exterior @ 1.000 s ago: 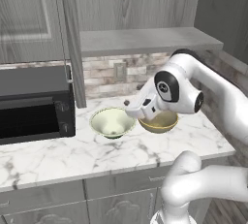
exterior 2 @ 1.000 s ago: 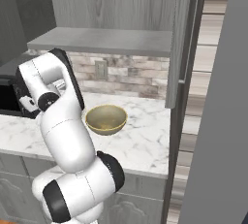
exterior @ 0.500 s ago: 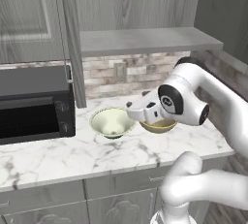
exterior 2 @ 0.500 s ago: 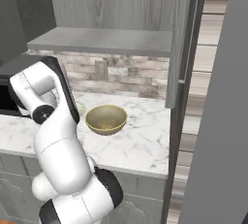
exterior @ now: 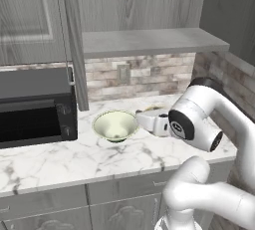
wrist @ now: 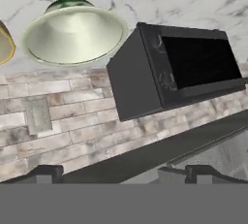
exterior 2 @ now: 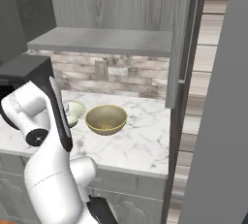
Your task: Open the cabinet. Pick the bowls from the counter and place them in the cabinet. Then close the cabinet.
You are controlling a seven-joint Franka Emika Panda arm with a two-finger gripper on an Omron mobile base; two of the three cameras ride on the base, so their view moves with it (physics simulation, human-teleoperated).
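Observation:
The cabinet [exterior: 149, 42] stands open, its left door [exterior: 73, 50] swung out edge-on and its grey shelf bare. On the counter [exterior: 74, 159] sits the cream-white bowl [exterior: 115, 125], upright. My gripper [exterior: 140, 119] hangs low just right of it, pointing at its rim and holding nothing. The tan-olive bowl [exterior: 155, 108] is mostly hidden behind my hand; it is plain to see in the right base view [exterior 2: 106, 119]. The hand view is upside down: the cream bowl [wrist: 72, 34] is at upper left, the gripper [wrist: 126, 173] open, its fingertips [wrist: 48, 172] wide apart.
A black microwave [exterior: 35, 104] stands on the counter left of the cream bowl. The cabinet's right door [exterior 2: 180, 43] hangs open over the counter's right end. A stone-tile backsplash [exterior: 129, 77] with an outlet runs behind the bowls.
My arm has sunk lower and the hand has come down from above the tan bowl to counter height, turning sideways toward the cream bowl. Both bowls have stayed put.

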